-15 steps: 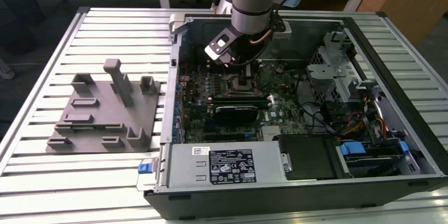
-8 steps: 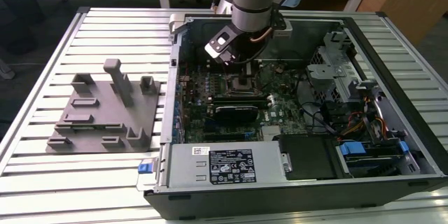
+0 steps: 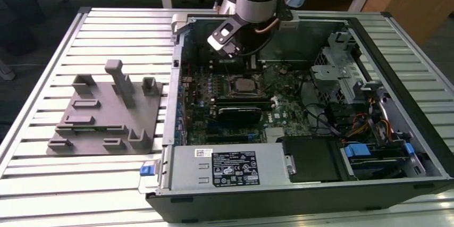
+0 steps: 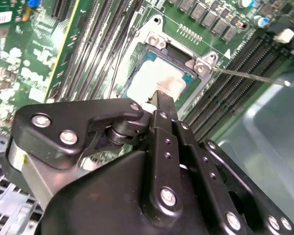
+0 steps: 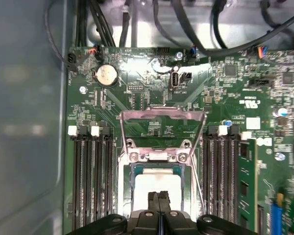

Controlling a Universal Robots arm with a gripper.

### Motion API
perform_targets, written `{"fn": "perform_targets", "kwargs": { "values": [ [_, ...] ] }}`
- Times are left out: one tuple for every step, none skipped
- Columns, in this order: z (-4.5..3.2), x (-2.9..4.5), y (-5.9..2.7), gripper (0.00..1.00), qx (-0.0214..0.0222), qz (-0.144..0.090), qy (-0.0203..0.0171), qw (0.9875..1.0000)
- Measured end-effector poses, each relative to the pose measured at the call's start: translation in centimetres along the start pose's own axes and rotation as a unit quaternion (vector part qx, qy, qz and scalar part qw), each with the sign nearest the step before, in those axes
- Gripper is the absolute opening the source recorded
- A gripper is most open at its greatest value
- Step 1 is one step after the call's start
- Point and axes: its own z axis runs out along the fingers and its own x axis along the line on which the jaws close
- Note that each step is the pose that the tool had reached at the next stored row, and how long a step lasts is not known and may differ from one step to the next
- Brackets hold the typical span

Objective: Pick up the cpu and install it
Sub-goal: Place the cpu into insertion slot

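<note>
1. Gripper [image 4: 162, 99] looms closest on my feed, fingers [image 5: 153, 199] pressed together, holding nothing.
2. Directly beneath the tips, the cpu [image 5: 148, 182] lies flat in the motherboard socket [image 5: 137, 156], square to its frame.
3. I judge it seated; the retaining plate [image 5: 161, 115] stands open.

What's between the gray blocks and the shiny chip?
In the exterior view, the case's side wall and a strip of motherboard lie between the grey blocks and the cpu.

Grey fixture block [image 3: 99, 118], slatted table [image 3: 71, 190], open computer case [image 3: 298, 198]
</note>
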Motion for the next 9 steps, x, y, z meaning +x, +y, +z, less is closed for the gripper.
{"fn": "perform_targets", "kwargs": {
  "values": [
    [-0.34, 0.0, 0.01, 0.11, -0.0004, 0.0, -0.0001, 1.0],
    [-0.68, 0.0, 0.02, 0.11, -0.0009, 0.0, 0.0, 1.0],
    [-1.01, 0.0, 0.03, 0.11, -0.0013, 0.0, -0.0001, 1.0],
    [-1.34, 0.0, 0.04, 0.11, -0.0018, 0.0, 0.0, 1.0],
    [-1.68, 0.01, 0.06, 0.11, -0.0024, 0.0, 0.0, 1.0],
    [-1.97, 0.01, 0.06, 0.11, -0.003, 0.0, 0.0, 1.0],
    [-2.24, 0.01, 0.07, 0.11, -0.0036, 0.0, 0.0, 1.0],
    [-2.49, 0.01, 0.08, 0.11, -0.0041, 0.0, -0.0001, 1.0],
    [-2.74, 0.02, 0.09, 0.11, -0.0047, 0.0, 0.0, 1.0]
  ]
}}
